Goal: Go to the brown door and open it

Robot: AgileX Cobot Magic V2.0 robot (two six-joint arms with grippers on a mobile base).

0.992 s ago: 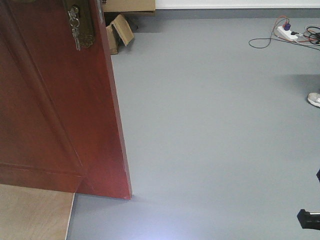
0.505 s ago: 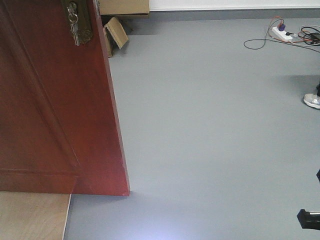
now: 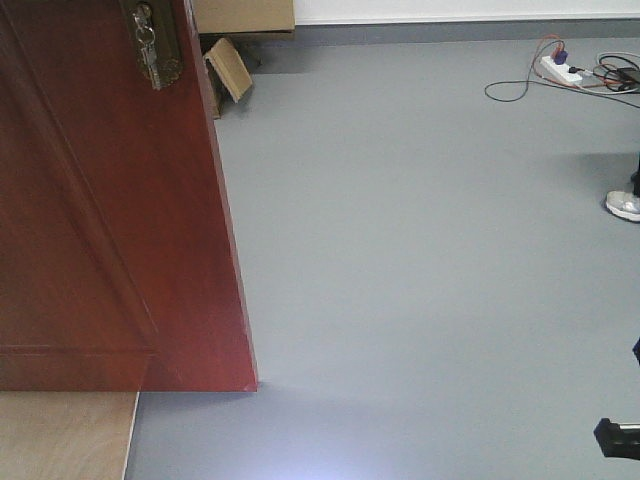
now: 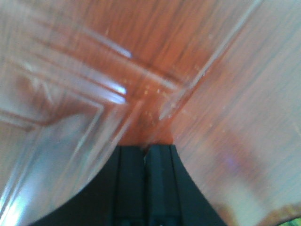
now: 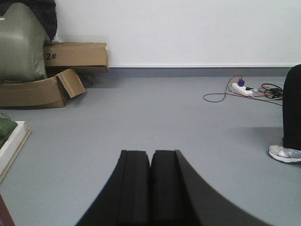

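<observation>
The brown door fills the left of the front view, glossy reddish wood swung ajar, its free edge running down to the floor. A dark brass lock plate with hanging keys shows at its top. In the left wrist view the door's recessed panels fill the frame, blurred and very close. My left gripper is shut, its tips right at the wood; I cannot tell whether they touch. My right gripper is shut and empty over the grey floor. A dark bit of the right arm shows at the front view's lower right.
Cardboard boxes and a green sack stand by the far wall, past the door's edge. A power strip with cables lies at the far right. A person's shoe and dark leg stand on the right. Light wooden flooring begins under the door.
The door's bottom corner has moved a little left and up in the front view, and the boxes, cables and shoe have drifted left. Both grippers stay shut.
</observation>
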